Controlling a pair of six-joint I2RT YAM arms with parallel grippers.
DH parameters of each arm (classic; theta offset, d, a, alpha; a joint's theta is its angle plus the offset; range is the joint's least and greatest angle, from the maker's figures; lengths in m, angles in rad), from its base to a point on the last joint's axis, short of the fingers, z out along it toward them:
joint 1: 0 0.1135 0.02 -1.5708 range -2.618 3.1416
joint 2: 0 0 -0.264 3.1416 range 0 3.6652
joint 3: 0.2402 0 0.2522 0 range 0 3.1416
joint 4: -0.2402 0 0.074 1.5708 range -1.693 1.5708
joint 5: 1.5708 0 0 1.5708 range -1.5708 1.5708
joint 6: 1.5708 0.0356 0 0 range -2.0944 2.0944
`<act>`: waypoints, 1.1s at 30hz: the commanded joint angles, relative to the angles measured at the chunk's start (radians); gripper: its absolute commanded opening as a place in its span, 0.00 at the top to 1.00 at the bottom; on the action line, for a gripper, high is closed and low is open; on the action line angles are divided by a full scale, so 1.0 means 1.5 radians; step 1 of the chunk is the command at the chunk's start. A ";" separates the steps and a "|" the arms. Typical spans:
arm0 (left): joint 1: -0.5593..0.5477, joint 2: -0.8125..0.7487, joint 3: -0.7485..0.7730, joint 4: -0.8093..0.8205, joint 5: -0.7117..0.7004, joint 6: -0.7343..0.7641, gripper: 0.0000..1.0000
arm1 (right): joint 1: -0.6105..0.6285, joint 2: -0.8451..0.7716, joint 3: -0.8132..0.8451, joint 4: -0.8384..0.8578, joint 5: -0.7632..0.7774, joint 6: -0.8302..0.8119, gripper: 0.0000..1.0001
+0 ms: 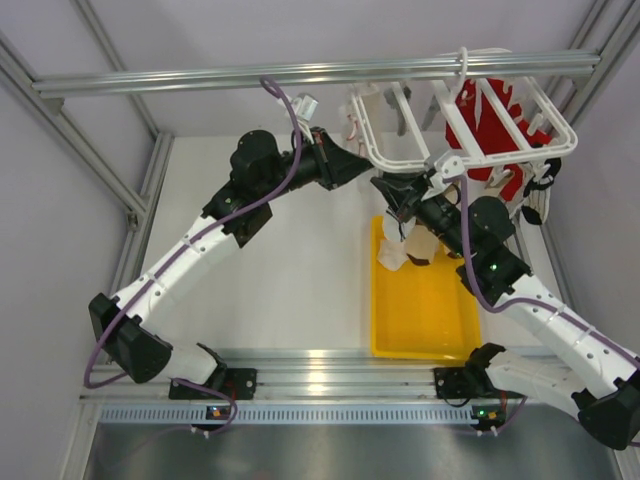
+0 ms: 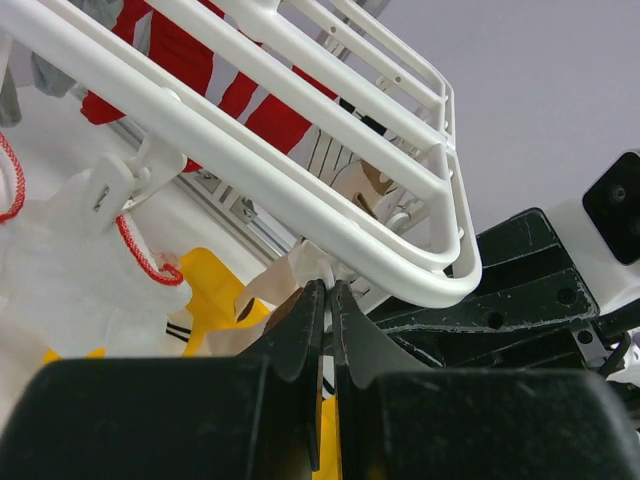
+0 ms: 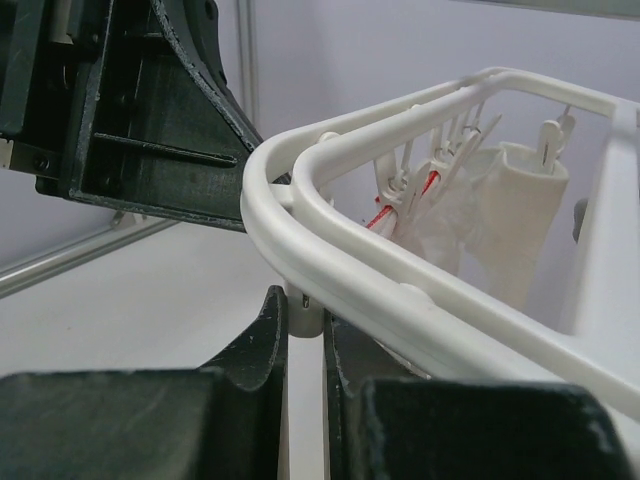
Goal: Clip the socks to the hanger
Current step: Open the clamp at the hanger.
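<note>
**Closing on a corner clip, with the sock not yet hung**

Both my arms meet at the near left corner of the hanger [image 1: 510,152], which hangs from the far rail above the tabletop. My right pincer [image 3: 303,300] is narrow, its fingers pressed on a small white clip [image 3: 303,314] that dangles just under the rim. My left pincer [image 2: 327,285] is closed just beneath the same corner. I cannot tell whether anything thin sits between its fingers.

One cream sock [image 1: 395,250] with a dark brown block droops below that corner, with its lower end at the far left of the yellow tray [image 1: 420,320]. I judge it is not yet clipped, so opening the clip and feeding the cuff in is what remains for this one.

Pale cloth pieces [image 3: 500,220] already hang from clips on the far side of the frame, and a red garment [image 1: 500,120] with white marks hangs there too. In the tray I can make out only that one sock.
</note>
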State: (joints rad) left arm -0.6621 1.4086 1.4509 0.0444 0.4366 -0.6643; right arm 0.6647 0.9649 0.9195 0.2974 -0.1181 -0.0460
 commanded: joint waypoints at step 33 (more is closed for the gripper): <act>-0.028 -0.025 -0.010 0.072 0.010 0.194 0.29 | 0.016 -0.030 -0.022 0.072 0.000 -0.118 1.00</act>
State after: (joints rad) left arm -0.6891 1.3647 1.3823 0.0841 0.4759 -0.4221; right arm 0.6712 0.9367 0.8898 0.3561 -0.1303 -0.1970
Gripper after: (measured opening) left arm 0.708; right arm 0.080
